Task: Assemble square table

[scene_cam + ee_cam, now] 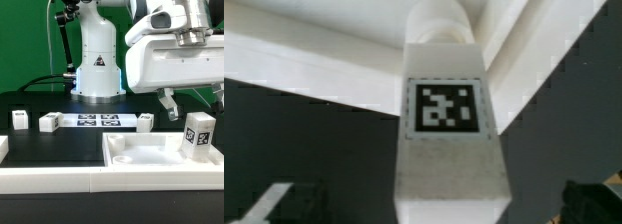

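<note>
White plastic leg post (198,135) upright in the corner of the tabletop (140,158), on the exterior view's right. Gripper (194,102) just above it, jaws wide apart, nothing held; post centred between the fingers (267,205) in the wrist view. Probably seating or screwing the post: descend straight, close low on the post, keep it vertical, stay clear of the rim. Other leg posts (48,123) beside the marker board (95,121)

Lab: green backdrop (25,40), marker board (97,121)
</note>
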Controlling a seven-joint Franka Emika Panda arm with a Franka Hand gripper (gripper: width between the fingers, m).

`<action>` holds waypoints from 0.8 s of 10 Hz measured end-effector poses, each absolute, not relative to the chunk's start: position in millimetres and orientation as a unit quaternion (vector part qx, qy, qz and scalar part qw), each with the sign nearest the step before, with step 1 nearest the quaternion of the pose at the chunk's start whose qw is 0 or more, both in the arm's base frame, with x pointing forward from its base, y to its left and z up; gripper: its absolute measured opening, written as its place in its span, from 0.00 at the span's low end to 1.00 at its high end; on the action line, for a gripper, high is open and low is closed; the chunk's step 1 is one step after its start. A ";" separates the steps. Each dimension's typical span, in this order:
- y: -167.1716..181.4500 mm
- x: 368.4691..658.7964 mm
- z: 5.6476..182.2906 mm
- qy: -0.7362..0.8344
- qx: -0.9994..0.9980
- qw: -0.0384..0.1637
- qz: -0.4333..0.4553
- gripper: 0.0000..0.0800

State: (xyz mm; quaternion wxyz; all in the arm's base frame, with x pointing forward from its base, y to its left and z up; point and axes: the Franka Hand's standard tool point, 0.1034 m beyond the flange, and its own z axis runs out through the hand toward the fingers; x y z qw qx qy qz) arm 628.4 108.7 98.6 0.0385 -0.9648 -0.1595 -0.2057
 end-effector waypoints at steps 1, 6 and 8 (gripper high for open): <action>113.5 621.7 94.4 -0.159 -0.974 0.050 -0.152 0.81; 112.9 612.8 90.6 -0.162 -0.984 0.072 0.009 0.81; 115.9 621.5 90.9 -0.167 -0.980 0.076 0.081 0.81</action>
